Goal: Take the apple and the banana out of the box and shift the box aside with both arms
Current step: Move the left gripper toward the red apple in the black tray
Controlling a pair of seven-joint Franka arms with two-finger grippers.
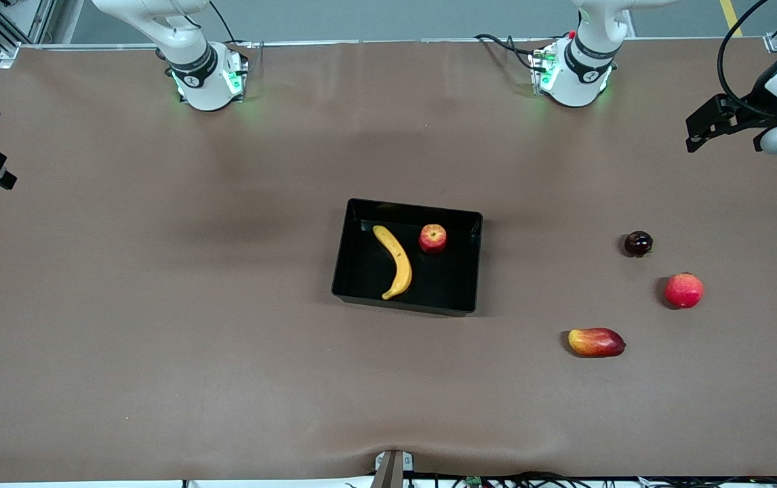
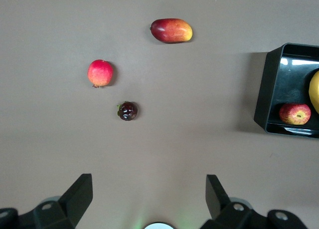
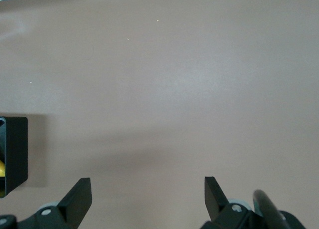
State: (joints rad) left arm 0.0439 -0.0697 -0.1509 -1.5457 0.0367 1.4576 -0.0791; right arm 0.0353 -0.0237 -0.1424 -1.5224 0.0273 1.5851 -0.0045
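Both arms (image 1: 192,47) are white with black joint bands and green-lit bases; black cables trail nearby; each hand (image 2: 149,196) has dark grey wedge-shaped fingers (image 2: 79,191).

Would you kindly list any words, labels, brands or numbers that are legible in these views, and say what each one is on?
No text can be read.
The band on each arm base carries small print and a round mark, too small to read.
The box, banana and apple bear no label.

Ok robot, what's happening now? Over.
Left pincer and right pincer open, empty, up high. Banana and apple in black tray. Nothing blocking.
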